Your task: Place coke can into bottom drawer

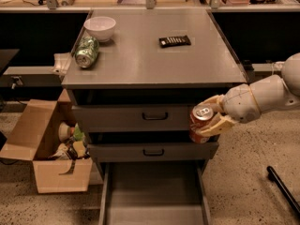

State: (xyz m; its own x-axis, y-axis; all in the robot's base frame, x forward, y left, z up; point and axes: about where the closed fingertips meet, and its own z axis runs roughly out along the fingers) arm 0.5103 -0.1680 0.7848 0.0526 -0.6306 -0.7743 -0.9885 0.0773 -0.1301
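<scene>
One can (200, 124) matters here: in the camera view the tool (206, 118) is clamped on it from the right, holding it roughly upright in the air before the right end of the two shut upper fronts, well above the open drawer (154, 193). To do this step well, I judge the arm (255, 100) should bring it clear of the middle front (152, 152), then left and down over the open drawer. It should release only when low, so the can neither tips nor rolls.
</scene>
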